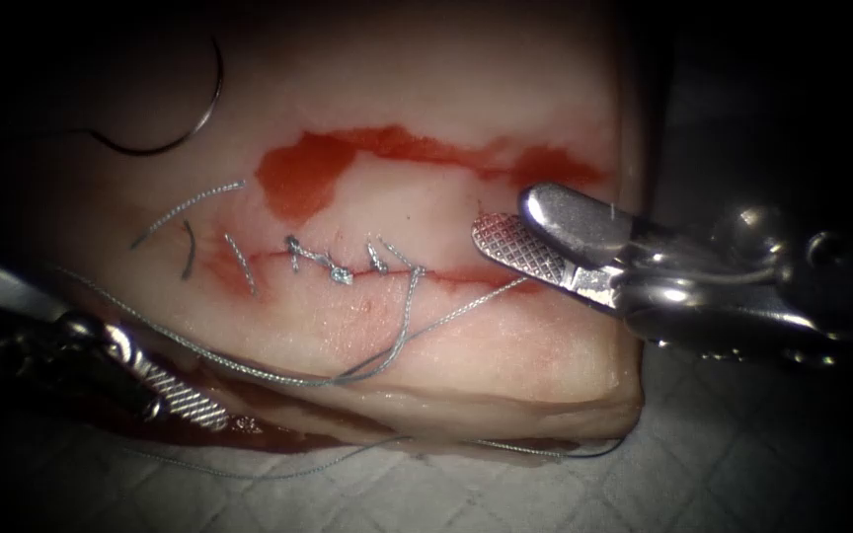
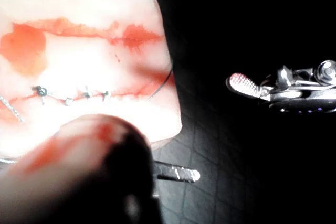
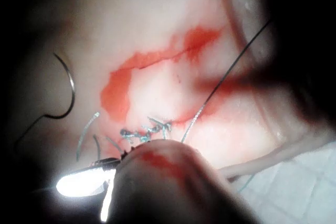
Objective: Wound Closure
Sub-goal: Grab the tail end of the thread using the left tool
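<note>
The tissue (image 1: pixel 466 336) has a cut (image 1: pixel 278 259) running left to right, with several stitches and knots (image 1: pixel 333 268) along it. The curved needle (image 1: pixel 194 123) lies free on the tissue beyond the cut's left end, held by neither tool and not in the tissue; it appears again (image 3: pixel 71 85) in the right wrist view. Thread (image 1: pixel 278 375) leaves the last stitch, loops over the front edge and runs left. My right tool (image 1: pixel 505 215) hovers at the cut's right end, jaws open, holding nothing. My left tool (image 1: pixel 214 415) sits low at the front left, its ridged jaw face showing, holding nothing.
Red fluid (image 1: pixel 308 173) pools on the tissue behind the cut. Short cut thread ends (image 1: pixel 190 207) lie at the left end. A pale cloth (image 1: pixel 742 444) lies under the tissue. The right tool (image 2: pixel 247 85) also shows in the left wrist view.
</note>
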Motion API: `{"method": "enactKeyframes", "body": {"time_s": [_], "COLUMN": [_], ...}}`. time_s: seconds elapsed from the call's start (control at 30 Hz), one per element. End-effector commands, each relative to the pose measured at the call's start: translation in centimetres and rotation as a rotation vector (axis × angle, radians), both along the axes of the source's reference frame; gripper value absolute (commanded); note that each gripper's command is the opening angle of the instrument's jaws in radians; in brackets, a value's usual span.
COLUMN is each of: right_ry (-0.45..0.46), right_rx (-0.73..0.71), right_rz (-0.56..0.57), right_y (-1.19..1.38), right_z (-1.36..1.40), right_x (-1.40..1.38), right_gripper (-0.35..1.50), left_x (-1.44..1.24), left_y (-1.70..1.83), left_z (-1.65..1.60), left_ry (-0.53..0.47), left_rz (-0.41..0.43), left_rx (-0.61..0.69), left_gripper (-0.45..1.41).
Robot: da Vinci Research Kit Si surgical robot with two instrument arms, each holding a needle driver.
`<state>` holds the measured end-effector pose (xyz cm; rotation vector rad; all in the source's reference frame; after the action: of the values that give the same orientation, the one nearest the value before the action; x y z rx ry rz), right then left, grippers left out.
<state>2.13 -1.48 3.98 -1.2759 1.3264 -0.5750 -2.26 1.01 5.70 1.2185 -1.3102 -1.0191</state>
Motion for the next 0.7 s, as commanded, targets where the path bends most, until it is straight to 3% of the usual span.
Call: {"method": "enactKeyframes", "body": {"time_s": [0.03, 0.1, 0.13, 0.23, 0.37, 0.53, 0.7], "right_ry": [0.003, 0.003, 0.003, 0.003, 0.004, 0.003, 0.006], "right_rx": [-0.003, -0.003, -0.003, -0.003, -0.007, -0.009, -0.014], "right_rz": [0.001, 0.002, 0.002, 0.001, 0.000, 0.001, -0.001], "right_y": [0.04, 0.04, 0.04, 0.04, 0.02, 0.02, 0.00], "right_z": [0.03, 0.03, 0.03, 0.03, 0.05, 0.06, 0.07], "right_x": [0.09, 0.10, 0.10, 0.10, 0.11, 0.13, 0.15], "right_gripper": [1.48, 1.48, 1.48, 1.48, 1.48, 1.48, 1.48], "left_x": [-0.08, -0.09, -0.08, -0.05, -0.12, -0.25, -0.45], "left_y": [0.00, -0.03, -0.07, -0.13, -0.24, -0.44, -0.48], "left_z": [0.11, 0.21, 0.28, 0.43, 0.57, 0.72, 0.94], "left_ry": [0.043, 0.114, 0.161, 0.253, 0.273, 0.241, 0.291], "left_rz": [-0.060, -0.150, -0.156, -0.011, 0.201, 0.214, 0.189], "left_rx": [-0.092, -0.220, -0.329, -0.542, -0.739, -1.004, -1.113], "left_gripper": [0.94, 0.93, 0.88, 0.81, 0.78, 0.51, 0.29]}}
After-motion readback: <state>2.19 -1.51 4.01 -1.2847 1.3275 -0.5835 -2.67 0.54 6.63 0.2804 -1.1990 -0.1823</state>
